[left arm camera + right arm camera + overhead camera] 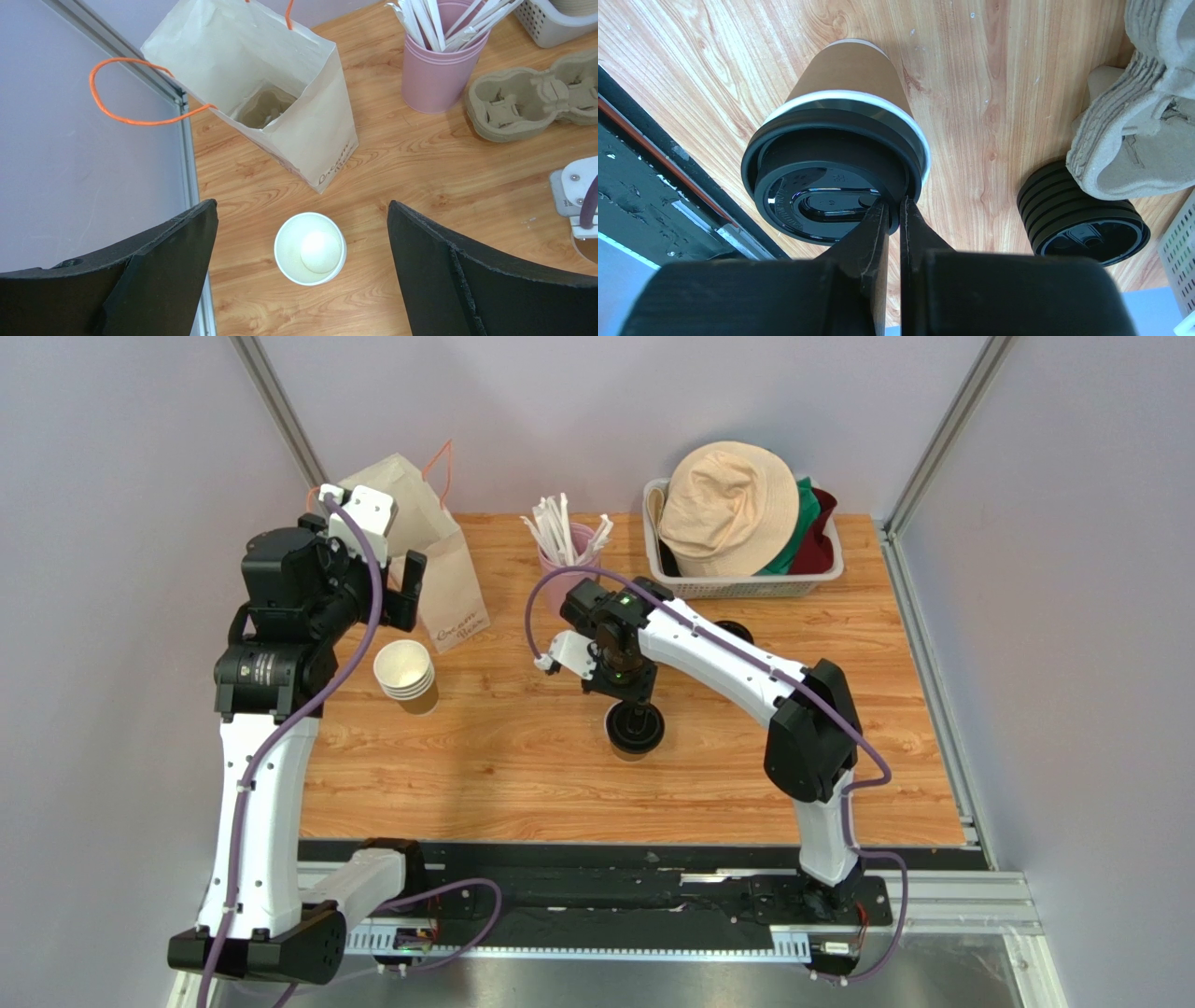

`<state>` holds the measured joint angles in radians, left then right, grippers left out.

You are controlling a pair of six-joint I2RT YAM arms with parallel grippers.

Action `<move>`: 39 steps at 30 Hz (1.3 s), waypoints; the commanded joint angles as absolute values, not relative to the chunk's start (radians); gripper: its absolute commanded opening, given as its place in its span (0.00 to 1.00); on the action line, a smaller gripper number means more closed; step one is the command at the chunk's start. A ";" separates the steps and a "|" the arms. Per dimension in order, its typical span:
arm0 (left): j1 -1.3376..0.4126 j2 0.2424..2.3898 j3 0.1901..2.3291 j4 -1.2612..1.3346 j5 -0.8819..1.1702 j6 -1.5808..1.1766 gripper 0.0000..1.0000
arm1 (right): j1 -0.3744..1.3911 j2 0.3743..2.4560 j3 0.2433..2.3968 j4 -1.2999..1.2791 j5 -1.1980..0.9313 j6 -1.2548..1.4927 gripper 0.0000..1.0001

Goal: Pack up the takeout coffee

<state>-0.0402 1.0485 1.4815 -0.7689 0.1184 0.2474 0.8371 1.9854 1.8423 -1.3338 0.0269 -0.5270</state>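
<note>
The coffee (836, 133) stands upright near the middle of the table (505, 742), its long axis vertical, base down and black lid facing up. The right gripper (892, 208) sits above it, fingers pressed nearly together, pinching the lid's rim. The left gripper (302, 210) hangs spread wide over stacked cups (309, 248).

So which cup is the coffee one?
Look at the middle of the wooden table, just under the right gripper. There stands a brown paper cup; it alone wears a black lid, while the stacked cups on the left are open.
</note>
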 commanded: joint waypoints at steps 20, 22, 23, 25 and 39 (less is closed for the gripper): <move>-0.018 1.029 1.463 -0.750 0.166 0.213 0.99 | 0.858 2.071 2.025 -1.471 0.060 -0.591 0.01; -0.017 1.031 1.462 -0.750 0.166 0.213 0.99 | 0.859 2.071 2.029 -1.488 0.061 -0.594 0.01; -0.015 1.031 1.462 -0.750 0.167 0.213 0.99 | 0.859 2.071 2.029 -1.491 0.061 -0.592 0.01; -0.015 1.031 1.460 -0.747 0.169 0.210 0.99 | 0.861 2.068 2.023 -1.503 0.064 -0.594 0.01; -0.009 1.028 1.453 -0.742 0.179 0.201 0.99 | 0.874 2.022 1.945 -1.551 0.089 -0.595 0.01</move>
<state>-0.0189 1.0435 1.4574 -0.7666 0.1669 0.2245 0.8677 2.0655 1.9625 -1.3464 0.0658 -0.5777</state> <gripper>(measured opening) 0.990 0.073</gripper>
